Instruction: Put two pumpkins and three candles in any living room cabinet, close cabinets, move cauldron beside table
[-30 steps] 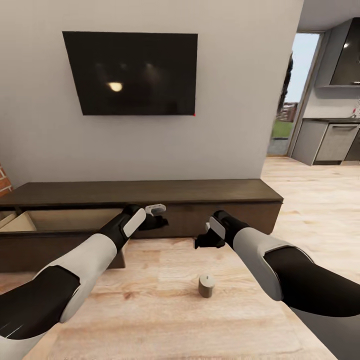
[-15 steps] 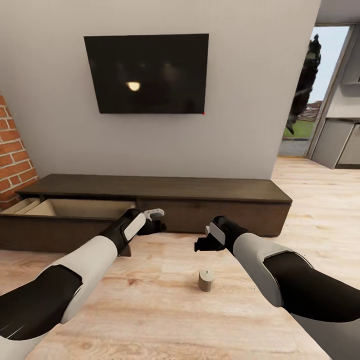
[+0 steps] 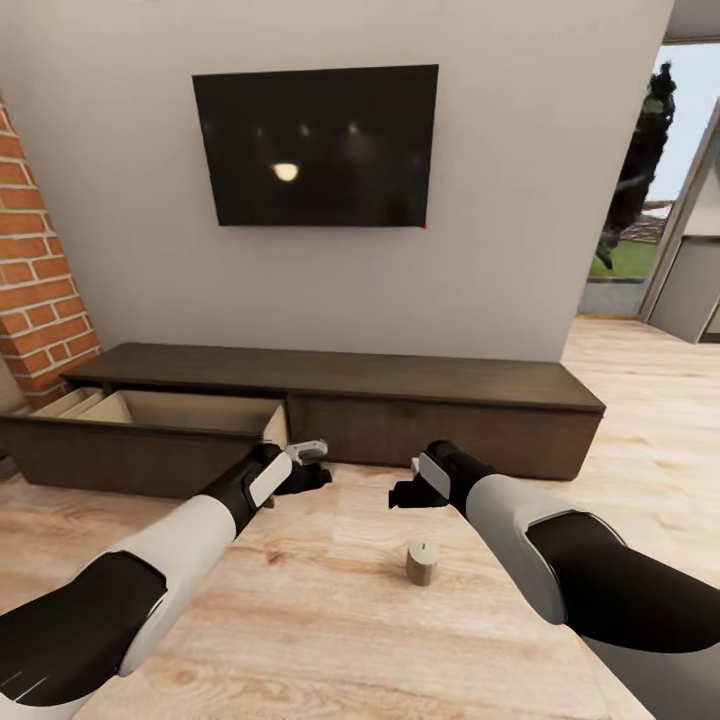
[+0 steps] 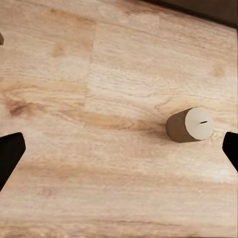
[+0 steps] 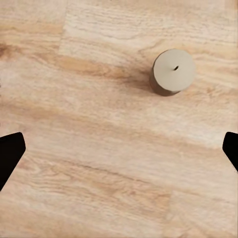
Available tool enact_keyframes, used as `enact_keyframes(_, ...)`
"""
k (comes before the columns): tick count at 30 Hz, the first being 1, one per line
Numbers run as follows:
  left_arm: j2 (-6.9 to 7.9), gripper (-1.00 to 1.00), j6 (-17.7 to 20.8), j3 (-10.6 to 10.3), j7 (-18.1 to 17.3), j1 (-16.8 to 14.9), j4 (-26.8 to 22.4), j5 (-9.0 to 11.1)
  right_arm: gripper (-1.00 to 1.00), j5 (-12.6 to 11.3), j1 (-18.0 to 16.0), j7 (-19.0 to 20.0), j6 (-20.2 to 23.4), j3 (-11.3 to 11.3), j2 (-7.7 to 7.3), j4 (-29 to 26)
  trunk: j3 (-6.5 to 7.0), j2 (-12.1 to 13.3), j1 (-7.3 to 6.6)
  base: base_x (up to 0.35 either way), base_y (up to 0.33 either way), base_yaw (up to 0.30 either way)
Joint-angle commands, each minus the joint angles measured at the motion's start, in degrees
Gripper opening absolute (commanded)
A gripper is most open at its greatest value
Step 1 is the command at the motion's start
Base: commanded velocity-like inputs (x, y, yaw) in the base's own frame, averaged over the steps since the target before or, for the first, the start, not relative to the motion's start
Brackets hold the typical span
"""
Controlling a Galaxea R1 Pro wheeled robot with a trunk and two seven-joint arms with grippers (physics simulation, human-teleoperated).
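Note:
One tan candle (image 3: 422, 562) stands upright on the wood floor, in front of the long dark-brown cabinet (image 3: 440, 380). The cabinet's left drawer (image 3: 180, 412) is pulled out, and what shows of its pale inside is bare. My left gripper (image 3: 304, 474) hovers open above the floor, left of the candle and beyond it. My right gripper (image 3: 404, 494) hangs open just beyond the candle. In the left wrist view the candle (image 4: 191, 125) lies between the spread fingers of the left gripper (image 4: 119, 152), toward one fingertip. In the right wrist view the candle (image 5: 172, 72) sits beyond the right gripper (image 5: 119, 151).
A black TV (image 3: 318, 146) hangs on the grey wall above the cabinet. A brick wall (image 3: 35, 270) stands at the left. At the right a doorway (image 3: 650, 190) opens to the outside. Wood floor (image 3: 330, 630) spreads around the candle.
The whole view has shifted right as the camera turned left, bringing the brick wall into sight. The candle still stands on the floor, and both arms hold much the same pose.

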Motion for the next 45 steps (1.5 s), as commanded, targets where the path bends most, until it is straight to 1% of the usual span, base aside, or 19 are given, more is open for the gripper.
enact_keyframes(1, 0.02, 1.00, 0.0, -0.4, 0.5, 0.1, 0.0, 0.6, 1.00, -0.6, 0.0, -0.4, 0.3, 0.3, 0.00, -0.1, -0.06, 0.0, -0.02, 0.000, -0.239, 0.249)
enact_keyframes(5, 0.02, 1.00, -1.3, -0.4, 0.4, 0.5, 0.6, 0.7, 1.00, -0.6, 0.0, -0.4, 0.2, 0.3, 0.00, -0.1, -0.06, 0.0, -0.02, 0.000, -0.273, 0.273)
enact_keyframes(9, 0.02, 1.00, -2.6, -0.4, 0.5, 1.2, 2.2, 0.6, 1.00, -0.6, 0.0, -0.4, -0.7, 0.3, 0.00, -0.1, -0.06, 0.0, -0.02, 0.000, -0.293, 0.287)
enact_keyframes(12, 0.02, 1.00, -5.5, -0.4, 0.4, 3.1, 3.1, 0.6, 1.00, -0.6, 0.1, -0.4, -1.6, 0.6, 0.00, -0.1, -0.06, 0.0, -0.02, 0.000, -0.301, 0.291)
enact_keyframes(15, 0.04, 1.00, -6.7, -0.4, 0.4, 4.4, 3.2, 0.7, 1.00, -0.6, 0.9, -0.4, -1.7, 0.7, 0.00, -0.1, -0.07, 0.0, -0.02, 0.000, -0.305, 0.292)
enact_keyframes(16, 0.03, 1.00, -8.1, -0.4, 0.4, 5.2, 3.3, 0.7, 1.00, -0.6, 1.5, -0.4, -1.8, 0.8, 0.00, -0.1, -0.09, 0.0, -0.02, 0.000, -0.307, 0.285)
enact_keyframes(18, 0.02, 1.00, -8.6, -0.4, 0.2, 5.3, 3.6, 0.7, 1.00, -0.6, 1.6, -0.4, -1.8, 0.8, 0.00, -0.1, -0.15, 0.0, -0.02, 0.000, -0.307, 0.232)
enact_keyframes(21, 0.02, 1.00, -9.0, -0.4, -0.6, 5.4, 4.1, 0.7, 1.00, -0.6, 1.7, -0.4, -1.8, 0.8, 0.00, -0.1, -0.18, 0.0, -0.02, 0.000, -0.308, 0.102)
enact_keyframes(22, 0.05, 1.00, -9.3, -0.3, -1.8, 5.4, 4.4, 0.7, 1.00, -0.6, 1.8, -0.4, -1.8, 0.8, 0.00, -0.1, -0.19, 0.0, -0.02, 0.005, -0.317, 0.041)
enact_keyframes(23, 0.06, 1.00, -9.5, -0.3, -2.3, 5.4, 4.5, 0.7, 1.00, -0.6, 1.8, -0.4, -1.8, 0.8, 0.00, -0.1, -0.19, 0.0, -0.02, 0.015, -0.319, 0.033)
enact_keyframes(25, 0.16, 1.00, -11.3, -0.2, -4.0, 5.4, 4.7, 0.7, 1.00, -0.6, 1.8, -0.4, -1.8, 0.8, 0.00, -0.1, -0.20, 0.0, -0.02, 0.055, -0.324, 0.017)
enact_keyframes(30, 0.24, 1.00, -14.6, -0.1, -5.5, 5.5, 5.9, 0.9, 1.00, -0.6, 2.4, -0.4, -2.1, 1.1, 0.00, -0.1, -0.20, 0.0, -0.02, 0.092, -0.327, 0.006)
enact_keyframes(32, 0.25, 1.00, -15.0, -0.1, -5.6, 5.5, 6.3, 1.0, 1.00, -0.6, 2.8, -0.4, -3.2, 1.1, 0.00, -0.1, -0.20, 0.0, -0.02, 0.109, -0.308, 0.001)
enact_keyframes(35, 0.38, 1.00, -15.4, -0.1, -5.7, 5.5, 6.5, 1.0, 1.00, -0.7, 3.2, -0.4, -6.2, 1.2, 0.00, -0.1, -0.20, 0.0, -0.02, 0.041, -0.107, 0.000)
enact_keyframes(43, 0.52, 1.00, -15.5, 0.1, -5.8, 5.5, 6.3, 0.9, 1.00, -0.7, 3.2, -0.3, -6.8, 1.2, 0.00, -0.1, -0.20, 0.0, -0.02, 0.005, -0.012, 0.000)
enact_keyframes(45, 1.10, 1.00, -15.4, 0.1, -6.1, 5.5, 5.8, 1.0, 1.00, -0.8, 3.2, -0.3, -7.0, 1.1, 0.00, -0.2, -0.20, 0.0, -0.02, 0.000, -0.001, 0.000)
